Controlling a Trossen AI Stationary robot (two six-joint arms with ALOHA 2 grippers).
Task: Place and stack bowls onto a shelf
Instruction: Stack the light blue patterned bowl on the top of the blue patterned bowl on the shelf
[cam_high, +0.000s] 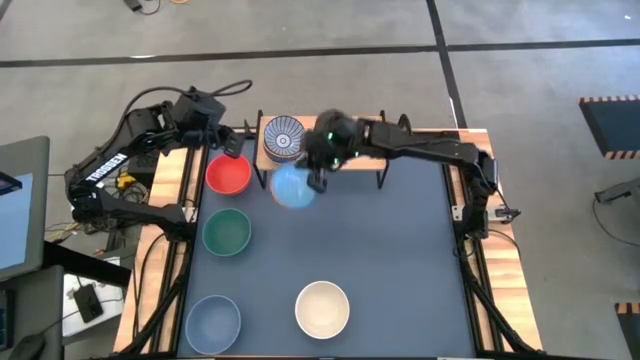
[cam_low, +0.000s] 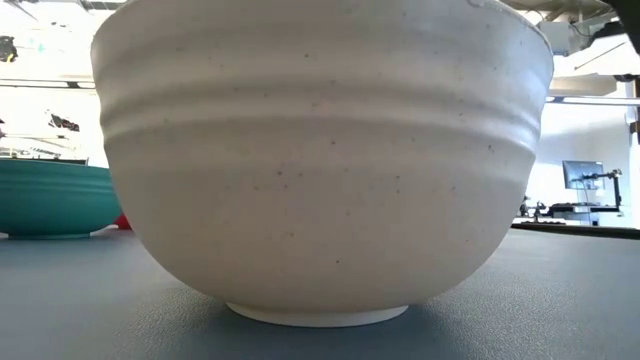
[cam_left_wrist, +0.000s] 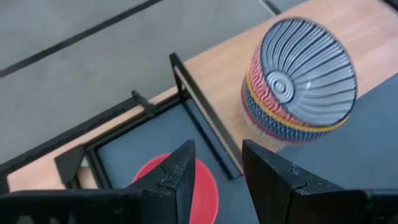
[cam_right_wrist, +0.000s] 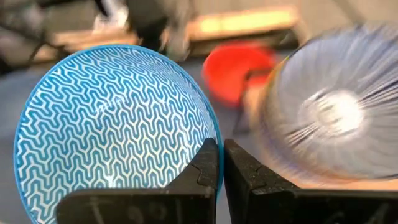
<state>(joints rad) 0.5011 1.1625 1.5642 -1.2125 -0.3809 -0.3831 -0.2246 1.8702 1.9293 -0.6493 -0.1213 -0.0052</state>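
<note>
At the left edge of your high view sits a grey laptop-like device (cam_high: 20, 205), black-and-yellow hazard-striped floor markings (cam_high: 610, 100) lie at upper right, and the dark-topped, wood-edged table (cam_high: 400, 260) fills the centre.

Cream bowl (cam_low: 325, 160) looking glazed, finely speckled, shelf (cam_left_wrist: 217, 65) showing light smooth wood on black metal legs, table top (cam_high: 400, 260) appearing matt dark.

One camera looks straight down on the whole tabletop (cam_high: 400, 260). A second sits at tabletop level, so close to the cream white bowl (cam_low: 325, 160) that it fills the frame. Each wrist camera looks past its own pincer; both see the red bowl (cam_left_wrist: 189, 186) and the ribbed bowl (cam_left_wrist: 301, 78), also visible from overhead.
</note>
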